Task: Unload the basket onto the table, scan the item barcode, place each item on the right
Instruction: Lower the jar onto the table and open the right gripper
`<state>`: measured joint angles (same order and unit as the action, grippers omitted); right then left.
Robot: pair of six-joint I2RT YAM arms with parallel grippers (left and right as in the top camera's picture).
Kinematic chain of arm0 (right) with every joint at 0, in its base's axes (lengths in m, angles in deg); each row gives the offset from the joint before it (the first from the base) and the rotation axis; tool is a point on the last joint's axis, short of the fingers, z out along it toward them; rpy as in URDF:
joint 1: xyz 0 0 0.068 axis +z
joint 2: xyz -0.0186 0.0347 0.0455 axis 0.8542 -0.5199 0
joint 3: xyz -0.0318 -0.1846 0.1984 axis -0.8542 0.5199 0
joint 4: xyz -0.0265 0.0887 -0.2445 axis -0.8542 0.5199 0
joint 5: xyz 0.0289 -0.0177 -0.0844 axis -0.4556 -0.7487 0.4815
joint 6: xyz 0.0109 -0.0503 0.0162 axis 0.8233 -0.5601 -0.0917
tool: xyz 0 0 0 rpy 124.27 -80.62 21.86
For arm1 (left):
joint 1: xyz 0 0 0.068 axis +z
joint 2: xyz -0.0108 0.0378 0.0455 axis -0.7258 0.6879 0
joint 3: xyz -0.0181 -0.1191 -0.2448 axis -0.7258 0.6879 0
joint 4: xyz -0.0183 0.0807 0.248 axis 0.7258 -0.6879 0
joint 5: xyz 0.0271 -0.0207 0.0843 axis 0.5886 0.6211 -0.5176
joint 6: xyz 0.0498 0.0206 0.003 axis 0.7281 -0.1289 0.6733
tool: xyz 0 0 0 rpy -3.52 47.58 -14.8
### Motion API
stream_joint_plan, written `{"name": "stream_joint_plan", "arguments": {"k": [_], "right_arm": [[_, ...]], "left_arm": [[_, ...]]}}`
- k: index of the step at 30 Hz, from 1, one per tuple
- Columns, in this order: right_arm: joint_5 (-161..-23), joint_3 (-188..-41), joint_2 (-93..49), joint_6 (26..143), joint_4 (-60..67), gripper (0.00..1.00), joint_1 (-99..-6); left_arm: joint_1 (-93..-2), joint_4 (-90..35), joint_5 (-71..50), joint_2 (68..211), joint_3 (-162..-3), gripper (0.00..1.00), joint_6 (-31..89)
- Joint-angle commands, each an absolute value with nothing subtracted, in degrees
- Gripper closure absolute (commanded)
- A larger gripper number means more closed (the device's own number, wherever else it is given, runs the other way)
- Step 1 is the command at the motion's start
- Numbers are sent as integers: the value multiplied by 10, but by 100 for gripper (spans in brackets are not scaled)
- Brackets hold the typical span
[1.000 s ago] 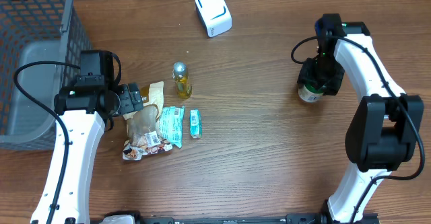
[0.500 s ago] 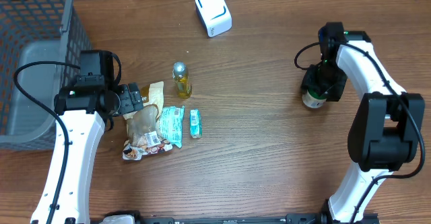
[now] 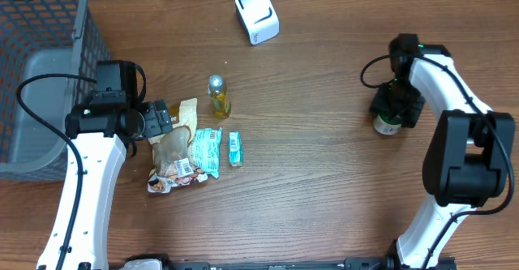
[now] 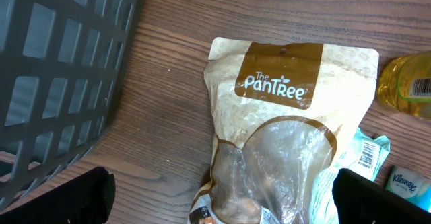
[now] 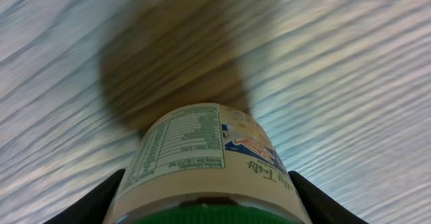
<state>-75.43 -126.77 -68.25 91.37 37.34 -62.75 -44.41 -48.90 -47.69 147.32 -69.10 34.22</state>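
We see the right gripper clamped on a green-lidded jar. It sits well to the right of the white barcode scanner and further toward the robot's side. From overhead the gripper's body covers most of the jar, so only its lower rim and a strip of label show. In the right wrist view the fingers press in on both sides of the jar. We can make out a nutrition panel and part of a coloured logo, though the print is too fine to read. The wood behind is smeared into streaks around a dark blotch. We cannot tell whether the jar's base touches the table.

The left gripper stands wide open and holds nothing, left of the scanner and further toward the robot's side. Overhead its jaws are dark and hard to separate from the arm. In the left wrist view only the tips of its fingers show, at the bottom corners.

Between them lies a "The Pantree" snack pouch, its lower end cut off by the frame. To the pouch's right are three partly visible things:
- a bottle of yellow liquid, cropped by the edge
- a teal packet, partly tucked under the pouch
- a corner of a Kleenex pack

A grey basket fills the left side, apart from the pouch.
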Motion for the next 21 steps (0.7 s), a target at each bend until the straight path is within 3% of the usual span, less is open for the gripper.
{"name": "stream_joint_plan", "arguments": {"k": [1,6,9,11,13,21], "right_arm": [[-738,-1266,-674,929,370,68,-644],[-738,-1266,-674,929,370,59,-649],[-738,-1266,-674,929,371,42,-649],[-737,-1266,-674,929,371,25,-649],[-737,-1266,-674,928,371,18,-649],[-730,-1279,-674,909,360,16,-649]], "left_arm": [[-443,-489,-475,1474,-703,1,351],[-443,-489,-475,1474,-703,0,351],[-443,-489,-475,1474,-703,0,351],[-443,-490,-475,1474,-703,1,351],[-443,-489,-475,1474,-703,0,351],[-443,-489,-475,1474,-703,1,351]]}}
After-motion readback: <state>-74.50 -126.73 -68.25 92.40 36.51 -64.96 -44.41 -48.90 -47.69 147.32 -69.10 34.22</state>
